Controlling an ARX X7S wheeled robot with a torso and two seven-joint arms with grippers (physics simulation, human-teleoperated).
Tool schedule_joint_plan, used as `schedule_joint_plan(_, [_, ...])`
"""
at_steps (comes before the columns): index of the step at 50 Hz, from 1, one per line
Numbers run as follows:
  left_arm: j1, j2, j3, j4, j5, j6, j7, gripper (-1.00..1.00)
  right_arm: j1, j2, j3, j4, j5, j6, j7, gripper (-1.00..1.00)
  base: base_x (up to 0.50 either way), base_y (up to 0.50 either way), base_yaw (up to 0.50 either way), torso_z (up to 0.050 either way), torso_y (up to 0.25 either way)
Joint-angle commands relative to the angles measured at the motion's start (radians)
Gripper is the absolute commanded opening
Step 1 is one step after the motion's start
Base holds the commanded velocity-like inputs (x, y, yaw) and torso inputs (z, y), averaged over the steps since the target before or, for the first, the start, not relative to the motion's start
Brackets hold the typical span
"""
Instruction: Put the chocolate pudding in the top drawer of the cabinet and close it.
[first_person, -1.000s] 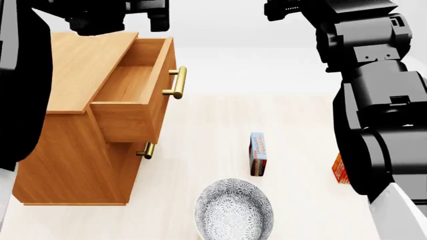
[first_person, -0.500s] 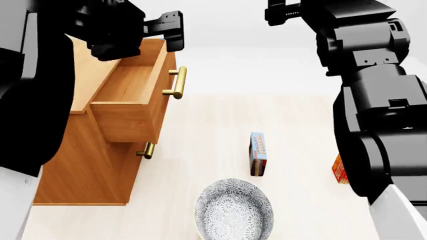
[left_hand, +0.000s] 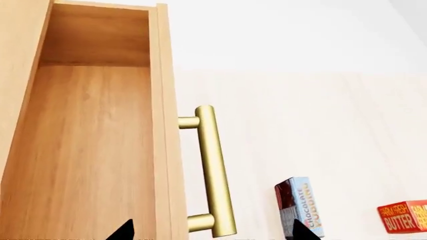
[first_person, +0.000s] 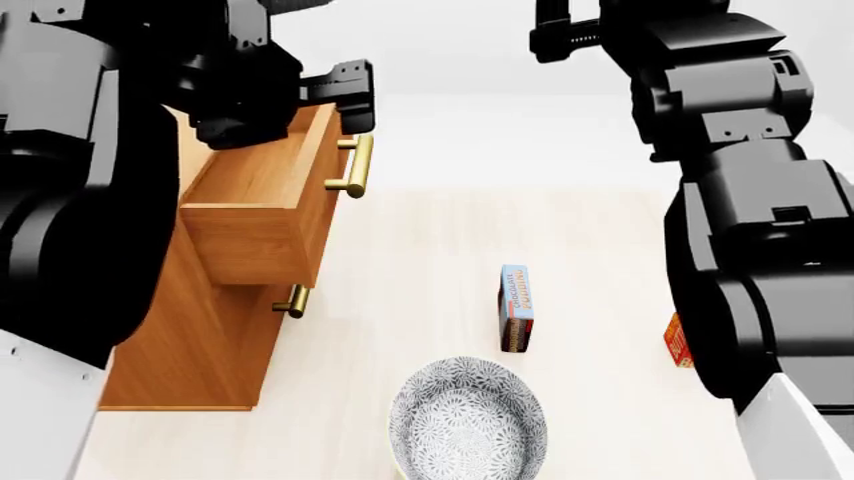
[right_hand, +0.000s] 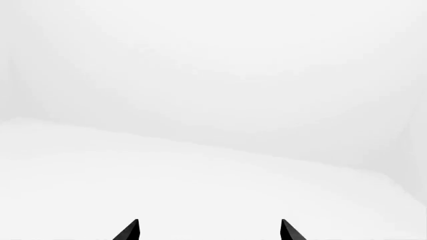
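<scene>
The chocolate pudding (first_person: 517, 307) is a small brown and blue carton standing on the pale floor to the right of the cabinet (first_person: 200, 340); it also shows in the left wrist view (left_hand: 300, 206). The top drawer (first_person: 260, 195) is pulled out, and its inside (left_hand: 93, 150) is bare wood. My left gripper (left_hand: 212, 232) hangs open above the drawer's front, its fingertips on either side of the brass handle (left_hand: 215, 170) and touching nothing. My right gripper (right_hand: 209, 231) is open, high up, facing only white background.
A patterned bowl (first_person: 467, 420) sits on the floor in front of the pudding. A red butter box (first_person: 678, 340) lies at the right, partly behind my right arm (first_person: 747, 200). The lower drawer's handle (first_person: 296, 300) sticks out below the open drawer.
My left arm has swung down and to the right over the cabinet, now covering much of its top and the drawer's back. The right arm has hardly moved.
</scene>
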Motion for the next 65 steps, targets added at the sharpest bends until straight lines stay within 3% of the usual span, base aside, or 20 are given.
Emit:
schedule_joint_plan(1, [0.03, 0.004, -0.002, 0.0, -0.002, 0.011, -0.011, 1.0, -0.009, 0.002, 0.001, 0.0, 0.0, -0.002, 0.001, 1.0, 0.0, 0.0, 0.0, 0.0, 0.0])
schedule_joint_plan(65, [0.147, 0.014, -0.032, 0.0, -0.017, 0.03, -0.014, 1.0, -0.022, 0.005, -0.003, 0.0, -0.002, -0.002, 0.003, 1.0, 0.0, 0.0, 0.0, 0.0, 0.0])
